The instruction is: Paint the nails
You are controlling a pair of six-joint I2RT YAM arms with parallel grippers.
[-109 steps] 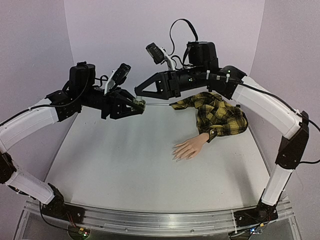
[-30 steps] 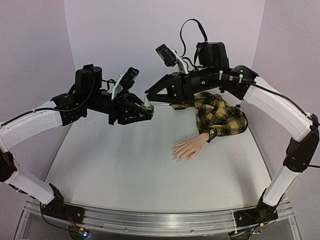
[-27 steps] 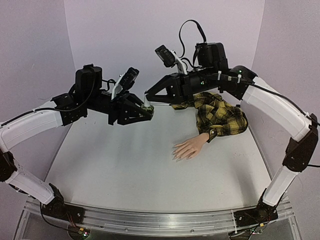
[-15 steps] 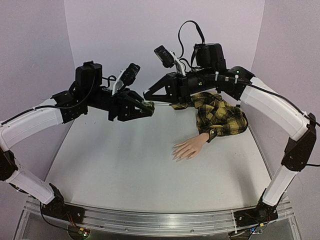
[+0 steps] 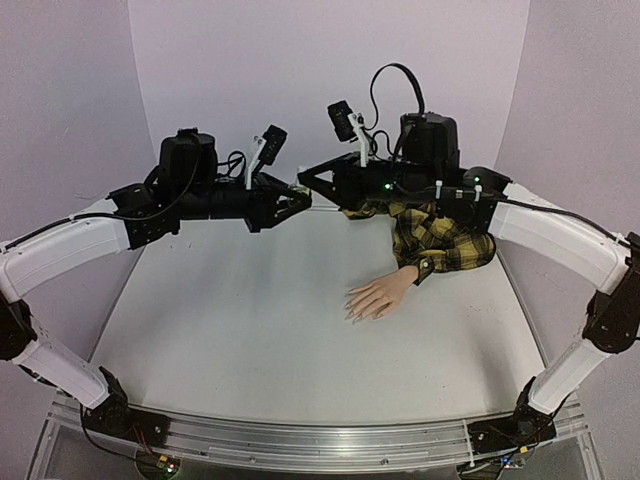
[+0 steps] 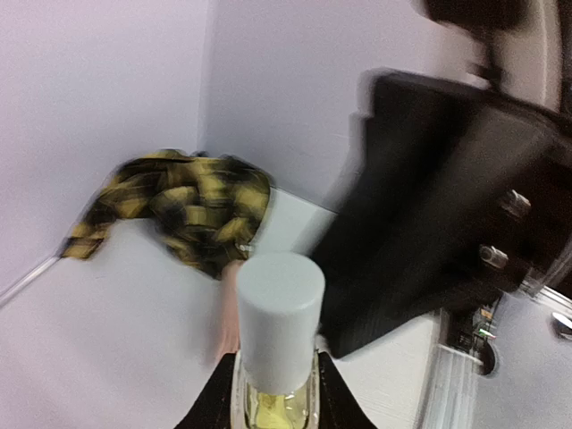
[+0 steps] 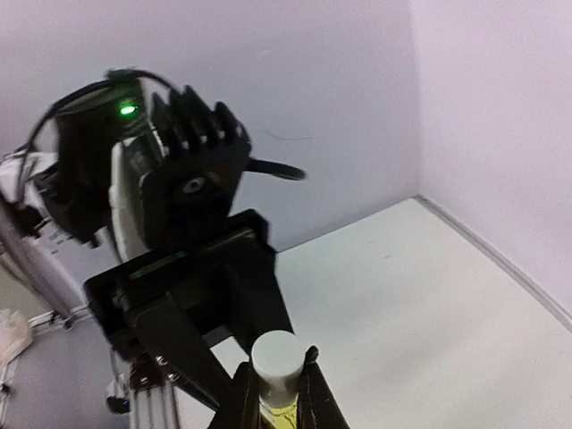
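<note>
- Above the far side of the table (image 5: 250, 330), a small bottle (image 6: 273, 404) is being held upright by its body in the closed left gripper (image 5: 300, 198).
- The right gripper (image 5: 303, 181) is being held narrow at the white cap (image 7: 275, 356). A true pinch on it cannot be told.
- A slow, square twist is probably being called for, with the bottle being steadied upright against spills.
- The nails (image 5: 353, 308) are being offered on the model hand (image 5: 382, 296), lying on the table well apart from both grippers.
</note>
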